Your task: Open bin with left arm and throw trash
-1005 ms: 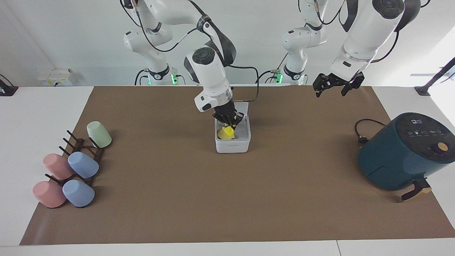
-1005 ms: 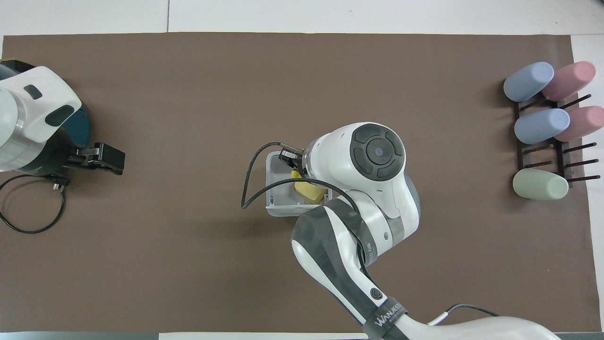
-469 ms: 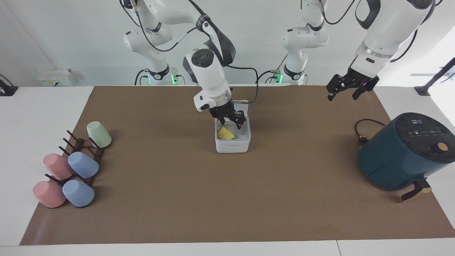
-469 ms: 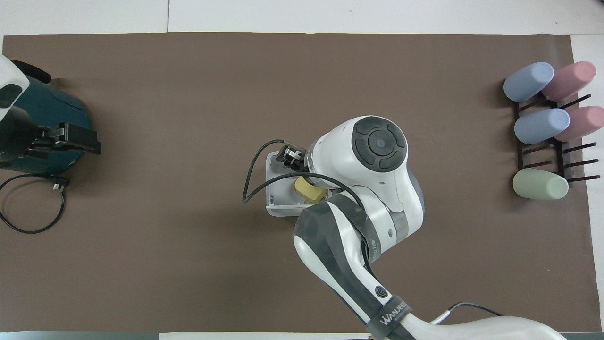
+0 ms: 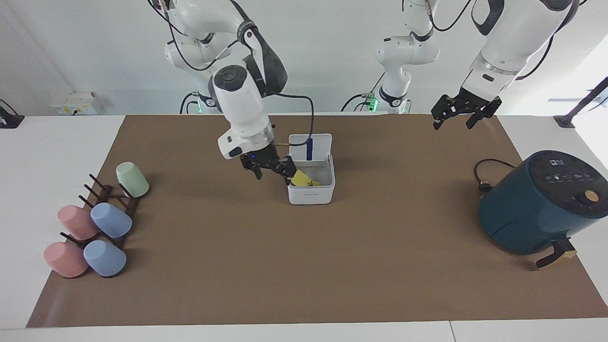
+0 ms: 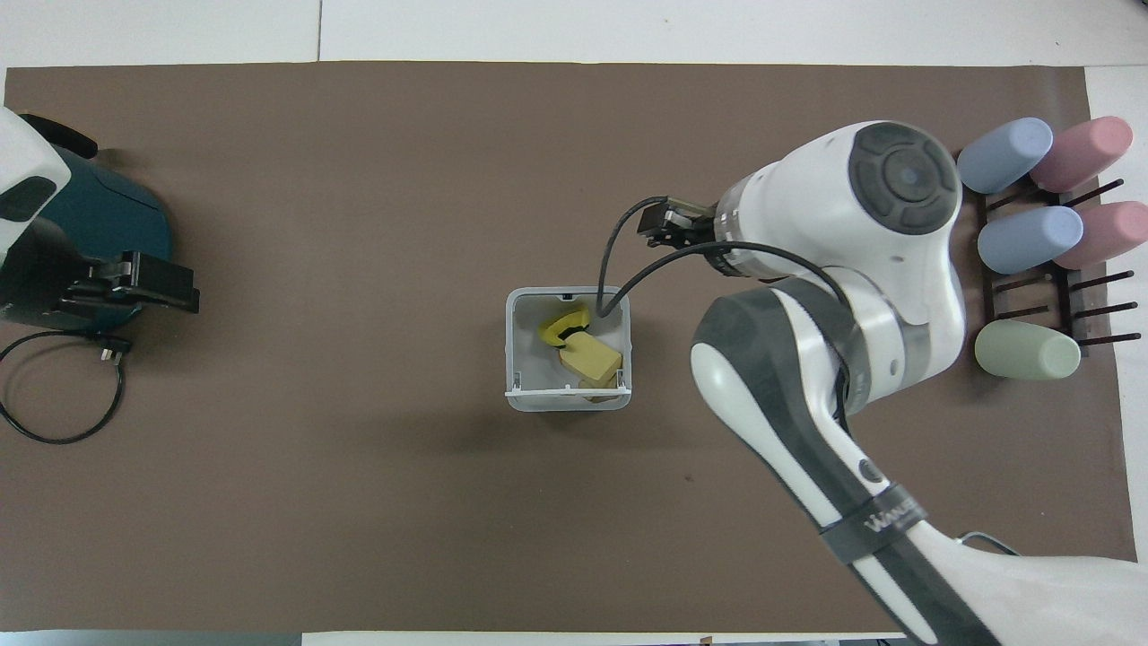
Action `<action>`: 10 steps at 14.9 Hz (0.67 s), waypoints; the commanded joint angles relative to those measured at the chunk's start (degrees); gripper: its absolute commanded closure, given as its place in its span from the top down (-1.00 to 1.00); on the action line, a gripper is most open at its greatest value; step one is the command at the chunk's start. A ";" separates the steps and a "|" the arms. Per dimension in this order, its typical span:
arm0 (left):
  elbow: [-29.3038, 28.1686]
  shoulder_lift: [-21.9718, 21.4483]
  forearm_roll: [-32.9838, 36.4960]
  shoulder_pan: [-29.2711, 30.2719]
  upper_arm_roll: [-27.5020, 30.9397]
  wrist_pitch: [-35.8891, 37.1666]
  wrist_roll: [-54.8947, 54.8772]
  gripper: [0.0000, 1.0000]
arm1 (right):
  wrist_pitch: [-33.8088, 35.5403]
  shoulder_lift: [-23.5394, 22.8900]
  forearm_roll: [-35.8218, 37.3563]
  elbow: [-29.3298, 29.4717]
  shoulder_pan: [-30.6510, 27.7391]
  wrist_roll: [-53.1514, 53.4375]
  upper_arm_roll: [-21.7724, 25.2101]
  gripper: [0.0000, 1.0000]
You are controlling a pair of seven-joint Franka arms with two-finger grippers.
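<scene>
The bin stands mid-bench, a little toward my edge, its lid flipped up on the side nearest me. Inside lies the trash: a bright yellow notched piece, a pale yellow chunk and a tan crumb against the wall nearest me. My right gripper hangs just beside the bin, toward my right arm's end, jaws wide and holding nothing. My left gripper hovers over the end of the mat nearest my left base, jaws wide and empty too. The air fryer sits at that end; cups on a rack fill the right arm's end.
</scene>
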State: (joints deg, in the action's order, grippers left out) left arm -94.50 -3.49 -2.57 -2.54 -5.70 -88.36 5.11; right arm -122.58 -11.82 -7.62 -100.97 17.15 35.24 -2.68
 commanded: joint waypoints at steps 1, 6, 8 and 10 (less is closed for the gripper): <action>-0.61 -0.99 2.56 -0.37 0.96 0.12 -4.14 1.00 | 2.77 2.32 1.81 -0.36 -5.53 -7.88 -0.66 1.00; 0.10 -0.64 2.74 3.24 -1.85 -0.24 -4.15 1.00 | 10.16 6.89 5.67 -0.63 -13.62 -17.73 -0.74 1.00; 0.19 -0.55 2.74 2.72 -1.68 -0.24 -3.53 1.00 | 11.30 7.43 5.68 -0.54 -16.08 -19.15 -0.66 1.00; -0.07 -0.64 2.65 2.71 -1.77 -0.32 -3.53 1.00 | 12.44 8.83 5.86 -0.54 -17.32 -19.15 -0.66 1.00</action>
State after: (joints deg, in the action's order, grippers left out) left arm -94.40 -3.58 -0.93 -0.52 -6.63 -88.42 2.03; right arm -111.36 -4.56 -2.89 -100.87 1.43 17.02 -2.48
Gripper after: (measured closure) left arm 0.000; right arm 0.000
